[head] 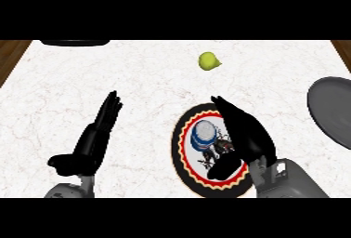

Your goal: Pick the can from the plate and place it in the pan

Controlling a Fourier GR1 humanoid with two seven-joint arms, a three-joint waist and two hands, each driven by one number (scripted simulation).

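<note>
Right hand angled over plate, fingers open beside can, left hand resting, fingers straight

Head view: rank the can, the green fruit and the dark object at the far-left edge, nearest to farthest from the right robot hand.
1. Can, on the plate, just left of the right robot hand.
2. Green fruit, farther up the counter.
3. Dark object, far-left corner.
</note>
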